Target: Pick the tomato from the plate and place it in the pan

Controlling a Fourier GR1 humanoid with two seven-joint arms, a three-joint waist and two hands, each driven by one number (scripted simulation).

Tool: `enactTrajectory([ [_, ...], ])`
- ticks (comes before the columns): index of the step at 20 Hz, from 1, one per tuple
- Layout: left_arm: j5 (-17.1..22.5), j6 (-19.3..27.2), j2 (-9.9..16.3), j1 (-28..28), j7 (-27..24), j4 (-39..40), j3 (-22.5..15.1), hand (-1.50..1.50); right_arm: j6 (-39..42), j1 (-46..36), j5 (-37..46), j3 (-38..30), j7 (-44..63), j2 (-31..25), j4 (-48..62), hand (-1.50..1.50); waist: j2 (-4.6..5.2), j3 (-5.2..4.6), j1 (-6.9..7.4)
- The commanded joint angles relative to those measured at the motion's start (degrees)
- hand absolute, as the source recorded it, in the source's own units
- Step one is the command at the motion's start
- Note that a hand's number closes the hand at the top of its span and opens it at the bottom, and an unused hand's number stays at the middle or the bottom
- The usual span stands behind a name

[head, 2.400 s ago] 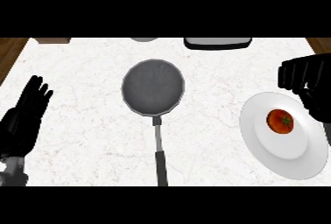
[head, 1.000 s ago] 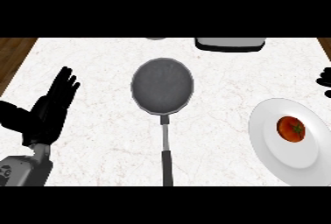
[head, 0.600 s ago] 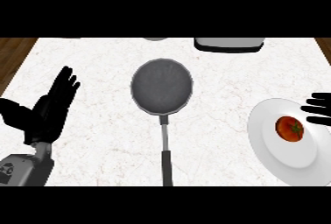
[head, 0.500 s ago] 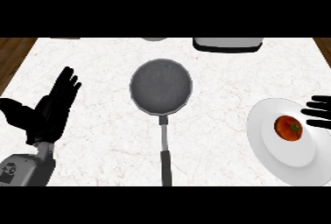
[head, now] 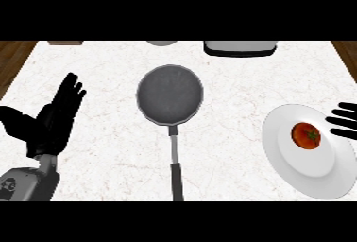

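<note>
A red tomato [head: 307, 135] lies on a white plate [head: 307, 165] at the right of the marble counter. A grey pan [head: 169, 95] sits in the middle, its long handle [head: 174, 165] pointing toward me. My right hand [head: 344, 121] comes in from the right edge over the plate's far rim, fingers straight and spread, a short way right of the tomato and not touching it. My left hand [head: 52, 121] rests open at the left, fingers up, well clear of the pan.
At the counter's far edge stand a white and dark appliance [head: 241, 47], a grey round object [head: 162, 43] and a brown item [head: 65, 43]. Wooden floor shows past both far corners.
My right hand has come back in from the right edge and moved left over the plate's rim toward the tomato. The left hand, the pan and the tomato have stayed put.
</note>
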Motion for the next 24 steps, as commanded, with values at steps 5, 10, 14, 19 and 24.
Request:
enactTrajectory([
  [5,0.5,-3.3,-0.5,-0.5,-1.0,2.6,2.6,0.00,-5.2,0.5,3.3,0.8,-5.7,3.8,-0.9,-1.50,-0.01,-0.06,-0.21],
  [10,-1.3,-3.0,-0.6,-2.2,2.5,1.4,4.0,0.00,-6.0,1.2,10.3,2.2,1.6,9.2,-1.7,-1.50,-0.03,-0.06,-0.30],
  [14,-2.8,-3.5,-2.6,1.2,1.0,-1.0,3.8,0.00,-2.3,-5.8,12.6,0.4,1.3,11.1,3.9,-1.50,0.00,-0.06,0.26],
  [19,-5.6,-3.4,-5.9,0.5,-1.6,3.1,3.1,0.00,-2.2,-4.2,14.1,0.8,1.3,13.0,2.0,-1.50,-0.02,-0.07,-0.16],
  [24,-5.5,-4.5,-5.6,2.3,1.1,-0.7,4.5,0.00,-2.7,-6.1,21.1,2.8,5.1,16.6,4.5,-1.50,-0.05,-0.07,-0.04],
])
